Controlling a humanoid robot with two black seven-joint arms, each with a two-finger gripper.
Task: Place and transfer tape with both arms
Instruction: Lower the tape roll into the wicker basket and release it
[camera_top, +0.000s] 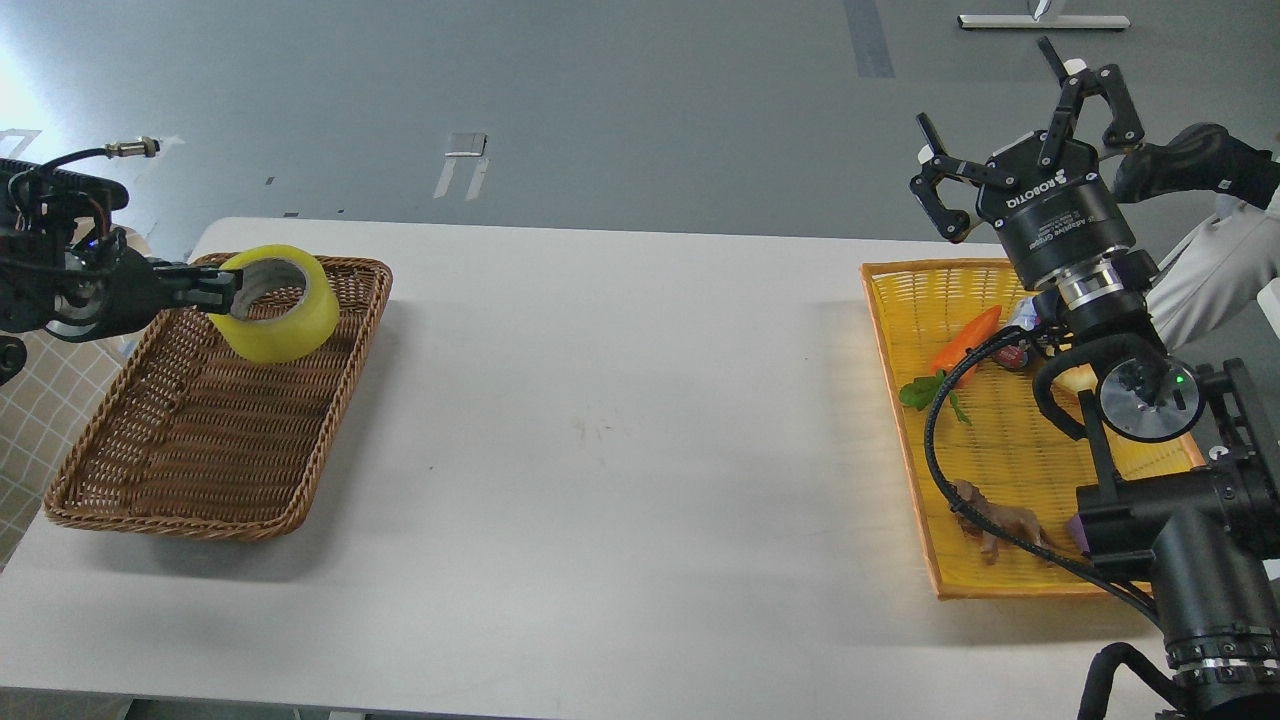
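Observation:
The tape, a yellow translucent roll with a grey-white core, hangs over the far part of the brown wicker basket at the table's left. My left gripper comes in from the left edge and is shut on the roll's left wall, holding it above the basket floor. My right gripper is raised at the far right, above the far end of the yellow tray, with its fingers spread open and empty.
The yellow tray holds a toy carrot, a green leaf, a brown figure and other small items partly hidden by my right arm. A white table lies between basket and tray. A person's sleeve shows at the right edge.

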